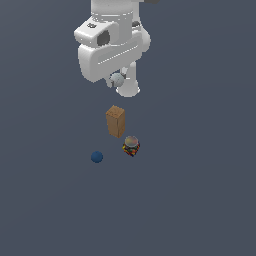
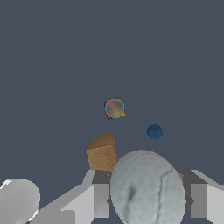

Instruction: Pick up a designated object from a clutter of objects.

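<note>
— Where is the pale ball [image 2: 146,188] now?

— Right between my fingers [image 2: 100,199]; my gripper [image 1: 117,80] is clamped on it from both sides, high above the floor

— And the rest of the clutter?

— Straight beneath me: the tan box [image 1: 115,121] standing upright, the multicoloured can [image 1: 131,145] just beside it, the blue ball [image 1: 97,157] a little apart from both

— So what matters next?

— I judge only that the ball sits centred in my grip; a round thing may roll out
</note>
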Motion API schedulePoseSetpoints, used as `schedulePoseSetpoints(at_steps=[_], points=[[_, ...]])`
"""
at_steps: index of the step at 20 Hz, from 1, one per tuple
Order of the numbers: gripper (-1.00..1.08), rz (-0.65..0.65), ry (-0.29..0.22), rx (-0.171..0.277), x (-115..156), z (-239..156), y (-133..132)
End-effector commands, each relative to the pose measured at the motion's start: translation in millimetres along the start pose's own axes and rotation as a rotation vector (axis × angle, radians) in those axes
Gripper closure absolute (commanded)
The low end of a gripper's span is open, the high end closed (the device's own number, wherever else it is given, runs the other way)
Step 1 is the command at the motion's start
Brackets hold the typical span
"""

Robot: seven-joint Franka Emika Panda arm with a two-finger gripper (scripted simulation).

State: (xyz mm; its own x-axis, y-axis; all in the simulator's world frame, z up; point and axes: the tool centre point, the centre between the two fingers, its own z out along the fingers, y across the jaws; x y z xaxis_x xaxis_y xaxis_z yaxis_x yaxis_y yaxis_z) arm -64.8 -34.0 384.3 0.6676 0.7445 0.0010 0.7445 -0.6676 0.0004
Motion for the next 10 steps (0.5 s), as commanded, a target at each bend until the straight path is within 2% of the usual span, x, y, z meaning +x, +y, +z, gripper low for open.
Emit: schedulePoseSetpoints(at_steps=[1,10], points=[[1.08,0.000,0.000,0.001,4.4,-10.1,2.7],[1.08,0.000,0.000,0.001,10.7,-23.9,7.0]])
